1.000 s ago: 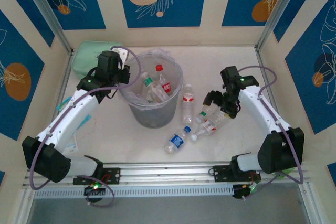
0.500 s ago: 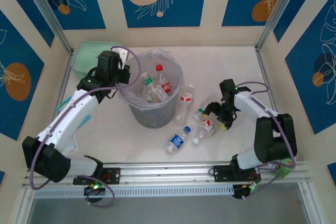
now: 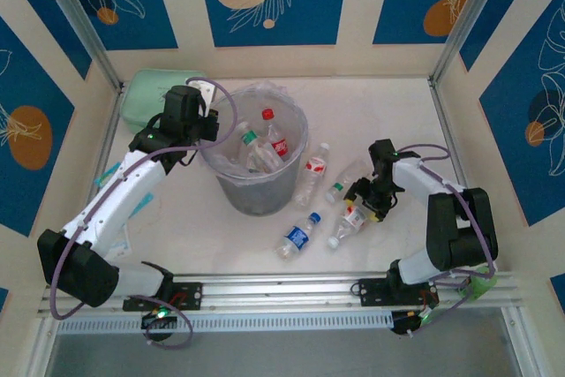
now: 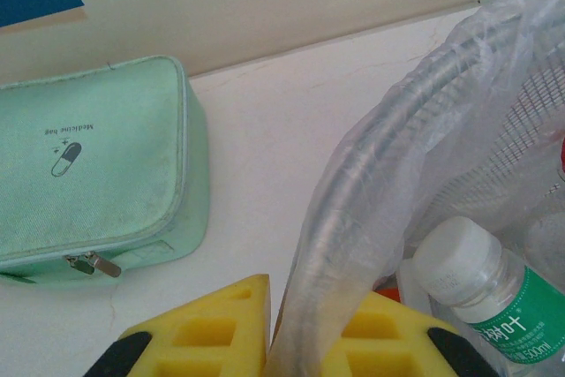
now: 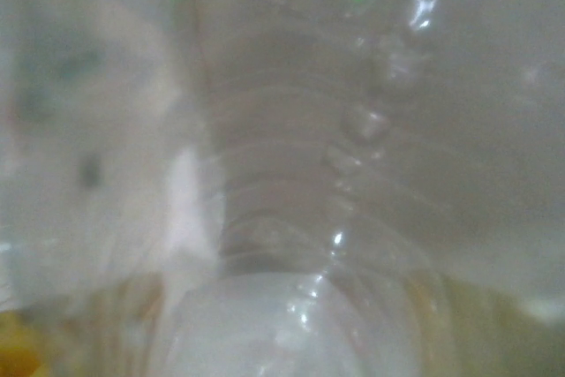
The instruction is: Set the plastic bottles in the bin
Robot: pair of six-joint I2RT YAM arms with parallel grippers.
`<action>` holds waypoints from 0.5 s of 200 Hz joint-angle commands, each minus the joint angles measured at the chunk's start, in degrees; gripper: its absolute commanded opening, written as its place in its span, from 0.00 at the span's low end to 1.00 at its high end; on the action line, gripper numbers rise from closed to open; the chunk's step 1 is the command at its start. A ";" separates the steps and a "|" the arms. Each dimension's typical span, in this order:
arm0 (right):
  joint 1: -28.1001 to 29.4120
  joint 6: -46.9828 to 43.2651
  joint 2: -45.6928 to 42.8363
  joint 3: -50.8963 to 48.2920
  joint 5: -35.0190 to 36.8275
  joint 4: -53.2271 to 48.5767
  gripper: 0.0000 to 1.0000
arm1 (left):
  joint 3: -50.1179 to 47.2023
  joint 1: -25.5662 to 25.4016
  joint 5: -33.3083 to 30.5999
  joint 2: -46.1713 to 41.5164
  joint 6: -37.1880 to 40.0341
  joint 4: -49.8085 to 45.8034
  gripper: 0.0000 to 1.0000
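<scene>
Now the right gripper (image 3: 364,205) is down on a red-label bottle (image 3: 346,225), at 4 o'clock from the bin (image 3: 252,196). I cannot tell if it pinches yet. The round bottle could squirt out if squeezed near its end. The left gripper (image 4: 300,346) pinches the bin's rim.

White table (image 3: 221,240) w/ bin (image 3: 256,193), pouch (image 3: 146,99), bottles (image 3: 297,237)

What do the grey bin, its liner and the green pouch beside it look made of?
Round translucent grey bin: looks like metal wire mesh with a tubular metal rim; its wall lets light through. Clear bag liner: thin glossy plastic film, crinkled over the rim. Mint-green zip pouch: apparently woven fabric, matte, with stitched edges and a metal-looking zip pull.
</scene>
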 commanded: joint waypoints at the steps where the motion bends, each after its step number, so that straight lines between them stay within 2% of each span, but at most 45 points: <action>1: -0.28 -0.34 -2.56 0.86 0.91 -2.88 0.68 | -2.65 -1.08 0.14 2.45 0.50 -4.24 0.00; 51: -1.57 -1.52 -5.64 3.21 1.34 -5.91 0.65 | -2.56 -1.15 0.27 2.44 0.41 -4.32 0.00; 100: -4.30 -3.58 -8.73 10.98 -0.29 -8.64 0.60 | -2.50 -1.08 0.70 2.54 0.24 -4.32 0.00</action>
